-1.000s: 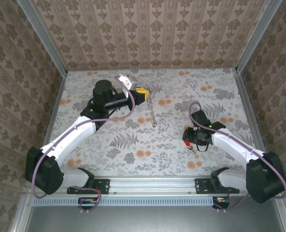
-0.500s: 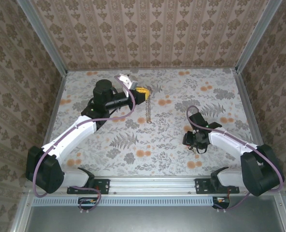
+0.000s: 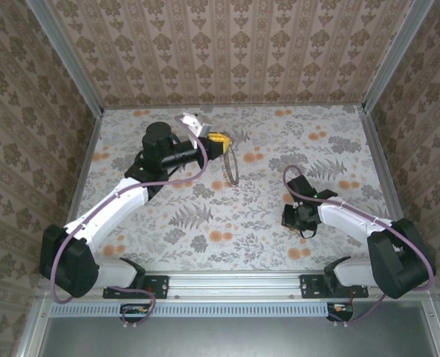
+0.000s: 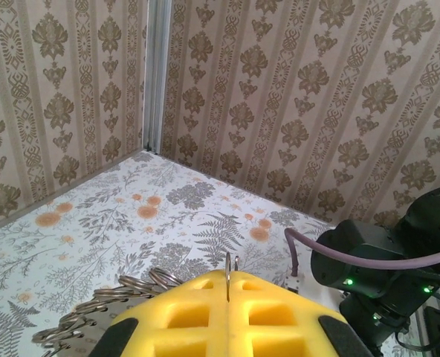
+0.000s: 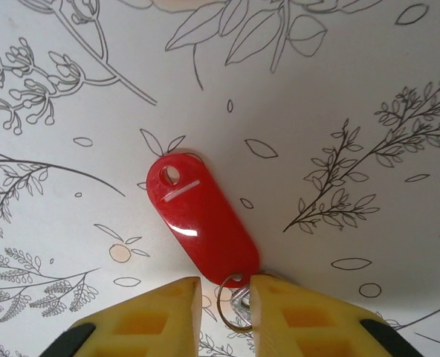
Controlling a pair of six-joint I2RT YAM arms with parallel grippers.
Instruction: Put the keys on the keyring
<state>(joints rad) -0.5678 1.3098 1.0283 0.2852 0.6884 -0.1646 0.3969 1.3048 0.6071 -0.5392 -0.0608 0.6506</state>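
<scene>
Your left gripper [image 4: 227, 277] clamped on keyring [image 3: 232, 165], upper centre; right gripper [image 5: 225, 288] straddles the key [image 5: 201, 219] tag at frame bottom, grip unclear: thin hold, may slip on lift

Glossy red oblong key [image 5: 201, 222] tag lies flat on the floral bench [image 5: 339, 111], angled diagonally. Thin silvery chain keyring [image 3: 233, 162] dangles in a loop from the left gripper [image 3: 220, 143].

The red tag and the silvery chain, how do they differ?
The red tag is one smooth plastic oblong; the silvery chain is a long run of small links. The tag lies flat on the table; the chain hangs from the left gripper. Both have thin metal rings attached.
</scene>
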